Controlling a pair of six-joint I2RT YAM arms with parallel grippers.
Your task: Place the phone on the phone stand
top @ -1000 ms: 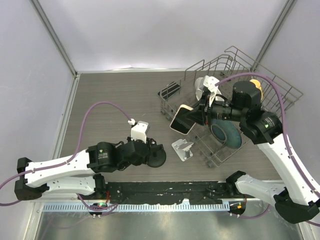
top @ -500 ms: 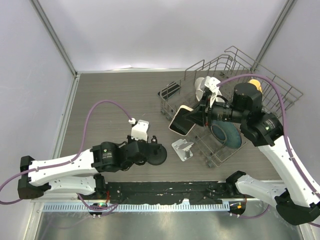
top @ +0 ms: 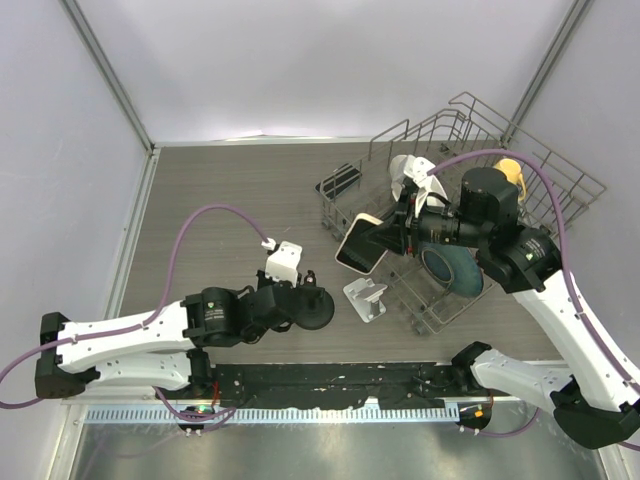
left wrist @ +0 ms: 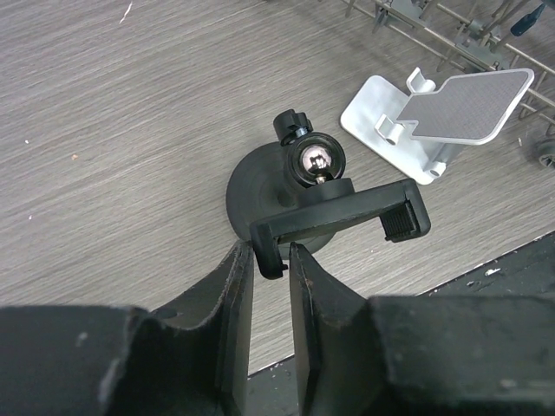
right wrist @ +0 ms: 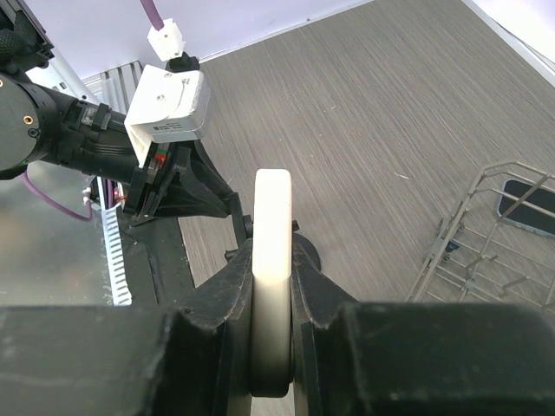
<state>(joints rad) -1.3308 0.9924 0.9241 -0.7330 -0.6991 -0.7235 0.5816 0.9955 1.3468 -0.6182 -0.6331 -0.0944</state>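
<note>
The phone (right wrist: pixel 273 217), judged stiff, light and slippery, is pinched across its flat faces by the right pincer (right wrist: pixel 272 282); the black stand (left wrist: pixel 334 215) is not yet nipped at its clamp by the left pincer (left wrist: pixel 270 260), still part open around it.

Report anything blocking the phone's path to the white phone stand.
Nothing visible does. The right end effector holds the phone aloft near the phone stand; the dish rack and the black mount between the left end effector's still-open fingers sit off to the sides.

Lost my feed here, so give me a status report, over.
Right gripper shut on phone, aloft. Left gripper part open around black clamp mount. White stand nearby, nothing on it.
</note>
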